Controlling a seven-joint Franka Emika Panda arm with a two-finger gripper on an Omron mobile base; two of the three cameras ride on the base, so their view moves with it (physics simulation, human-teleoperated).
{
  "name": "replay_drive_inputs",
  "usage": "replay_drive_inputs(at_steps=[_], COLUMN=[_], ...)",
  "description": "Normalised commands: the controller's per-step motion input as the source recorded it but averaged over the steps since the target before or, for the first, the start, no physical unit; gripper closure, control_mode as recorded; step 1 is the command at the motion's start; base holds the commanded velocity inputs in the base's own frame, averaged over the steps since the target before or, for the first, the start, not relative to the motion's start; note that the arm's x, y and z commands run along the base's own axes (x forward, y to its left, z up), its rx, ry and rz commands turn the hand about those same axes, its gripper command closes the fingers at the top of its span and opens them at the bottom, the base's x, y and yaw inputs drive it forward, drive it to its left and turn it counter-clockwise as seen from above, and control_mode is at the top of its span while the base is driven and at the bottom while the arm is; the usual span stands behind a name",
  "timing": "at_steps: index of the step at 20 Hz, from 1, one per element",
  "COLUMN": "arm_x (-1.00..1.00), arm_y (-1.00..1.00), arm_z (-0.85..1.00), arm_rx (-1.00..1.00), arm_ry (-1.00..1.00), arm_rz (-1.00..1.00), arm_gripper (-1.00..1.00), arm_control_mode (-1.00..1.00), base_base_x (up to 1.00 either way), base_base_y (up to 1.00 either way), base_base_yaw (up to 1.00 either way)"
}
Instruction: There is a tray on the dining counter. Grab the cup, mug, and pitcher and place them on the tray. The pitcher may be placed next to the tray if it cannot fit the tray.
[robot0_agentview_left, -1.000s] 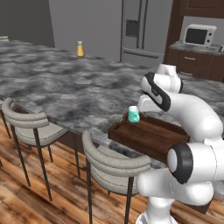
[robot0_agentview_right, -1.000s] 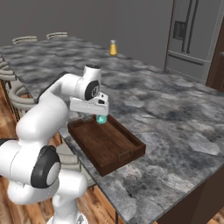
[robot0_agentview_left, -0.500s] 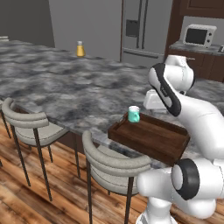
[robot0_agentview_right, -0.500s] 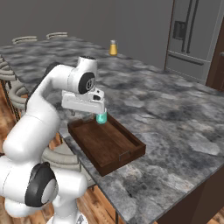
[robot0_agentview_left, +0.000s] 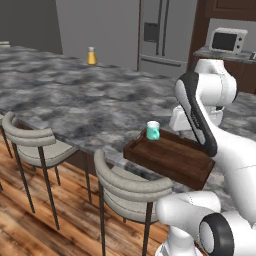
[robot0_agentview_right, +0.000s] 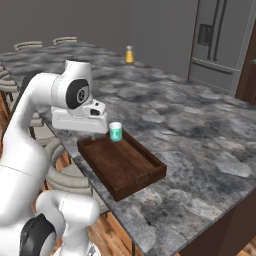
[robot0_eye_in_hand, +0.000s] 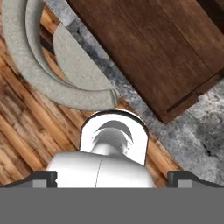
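The teal mug (robot0_agentview_left: 153, 130) stands upright inside the dark wooden tray (robot0_agentview_left: 175, 159), tucked into the corner nearest the middle of the tabletop (robot0_agentview_left: 75, 102), with nobody holding it. The tray itself sits at the near edge of the marbled top, just above a grey stool (robot0_agentview_left: 131, 187). The arm is raised above the tray, its hand (robot0_agentview_right: 82, 120) beside the mug but apart from it; from the hand's own camera I look down on the tray's wood (robot0_eye_in_hand: 162, 52), the stone edge and the stool (robot0_eye_in_hand: 57, 74) below. The jaws are spread wide and carry nothing.

So I'd say the mug's step is done and the arm is free for the next fetch. Neither the flame-marked cup nor the gold pitcher is anywhere I can make out; far across the tabletop there is just a small yellow bottle (robot0_agentview_left: 91, 56) with a pale cap, which is not one of them. The next move likely calls for the base to drive off and find those two, leaving the tray undisturbed.
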Motion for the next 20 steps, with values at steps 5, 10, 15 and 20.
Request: replay_drive_inputs(at_steps=[5, 10, 15, 20], arm_x=[-0.09, 0.0, 0.0, 0.0], arm_y=[0.01, 0.0, 0.0, 0.0], arm_z=[0.0, 0.0, 0.0, 0.0], arm_rx=[-0.01, 0.0, 0.0, 0.0], arm_ry=[0.0, 0.0, 0.0, 0.0], arm_rz=[0.0, 0.0, 0.0, 0.0], arm_gripper=[-1.0, -1.0, -1.0, -1.0], arm_control_mode=[1.0, 1.0, 1.0, 1.0], base_base_x=[-0.48, -0.41, 0.12, 0.02], base_base_y=[0.17, 0.96, 0.42, -0.13], base_base_yaw=[0.0, 0.03, 0.76, 0.92])
